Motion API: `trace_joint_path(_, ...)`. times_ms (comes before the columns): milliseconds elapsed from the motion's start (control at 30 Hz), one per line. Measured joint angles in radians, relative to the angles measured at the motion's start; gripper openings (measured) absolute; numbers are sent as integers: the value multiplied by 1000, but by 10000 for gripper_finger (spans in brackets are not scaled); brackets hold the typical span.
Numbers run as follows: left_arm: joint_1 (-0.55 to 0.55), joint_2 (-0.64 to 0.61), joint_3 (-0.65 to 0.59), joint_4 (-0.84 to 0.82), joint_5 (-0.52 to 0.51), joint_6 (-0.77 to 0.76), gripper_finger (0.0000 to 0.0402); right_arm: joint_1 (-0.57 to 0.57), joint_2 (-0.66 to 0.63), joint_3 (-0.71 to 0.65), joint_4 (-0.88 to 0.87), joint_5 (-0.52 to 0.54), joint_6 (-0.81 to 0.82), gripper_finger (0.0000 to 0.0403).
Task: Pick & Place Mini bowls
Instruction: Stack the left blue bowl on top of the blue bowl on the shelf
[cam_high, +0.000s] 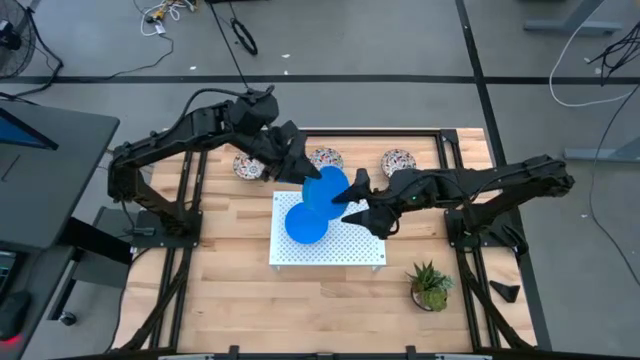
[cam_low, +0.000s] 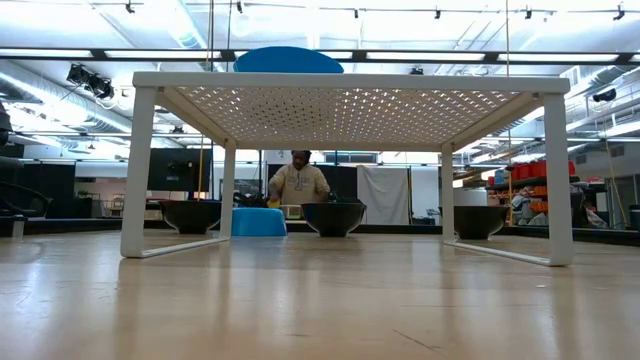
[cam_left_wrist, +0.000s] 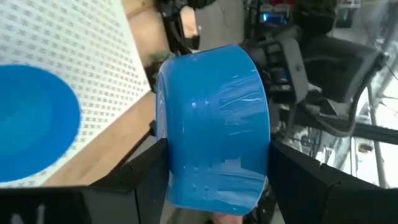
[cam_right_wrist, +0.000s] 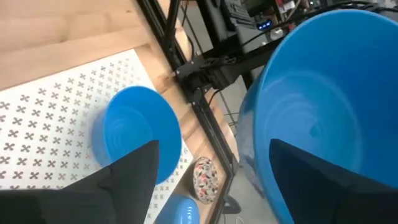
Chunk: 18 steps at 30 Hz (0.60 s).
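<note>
My left gripper (cam_high: 304, 176) is shut on a plain blue mini bowl (cam_high: 327, 187) above the white perforated board (cam_high: 350, 248). My right gripper (cam_high: 358, 198) is open right beside that bowl. In the right wrist view the bowl's hollow (cam_right_wrist: 323, 93) fills the side, with one finger (cam_right_wrist: 317, 180) in front of it. I cannot tell whether it touches. A second blue bowl (cam_high: 305, 223) stands on the board. A third blue bowl (cam_right_wrist: 184, 211) rests on the table beyond the board. Three floral bowls (cam_high: 248, 166) (cam_high: 326, 156) (cam_high: 398, 161) sit along the far side. My left gripper pinches the blue bowl by its outer wall (cam_left_wrist: 214, 149), one finger (cam_left_wrist: 134, 177) on each side. It comes from the table's left, slanting down. The bowl is lifted clear of the board and tipped on its side, its mouth turned toward my right gripper.
The board stands on four white legs (cam_low: 138, 170) over the wooden table. A small green potted plant (cam_high: 430, 285) stands near the table's right near corner. Dark frame rails run beside both arms. A person (cam_low: 300, 182) shows in the room beyond the table.
</note>
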<state>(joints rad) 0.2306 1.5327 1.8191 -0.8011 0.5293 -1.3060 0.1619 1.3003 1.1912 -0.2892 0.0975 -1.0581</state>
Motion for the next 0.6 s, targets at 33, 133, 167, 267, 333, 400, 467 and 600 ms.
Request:
trace_joint_path(33, 0, 3, -1, -4, 6, 0, 239, 0, 3, 0, -3, 0, 0, 299)
trace_joint_path(133, 1, 6, -1, -5, 8, 1, 239, 3, 7, 0, -5, 0, -3, 279)
trace_joint_path(167, 1, 7, 0, -5, 10, 2, 239, 3, 6, 0, -2, 0, -3, 270)
trace_joint_path(267, 1, 10, -1, -8, 13, 5, 239, 10, 3, 0, -8, 1, -8, 238)
trace_joint_path(333, 1, 10, -1, -7, 11, 6, 239, 13, 1, 0, -1, 0, -8, 214)
trace_joint_path(400, 1, 10, -1, -9, 6, 8, 239, 13, 0, 0, -3, 0, -5, 187)
trace_joint_path(467, 1, 10, -1, -10, 3, 8, 239, 13, 0, 0, -3, 1, 0, 159)
trace_joint_path(600, 1, 11, -2, -15, 0, 8, 239, 13, 0, 0, 1, 3, -8, 95)
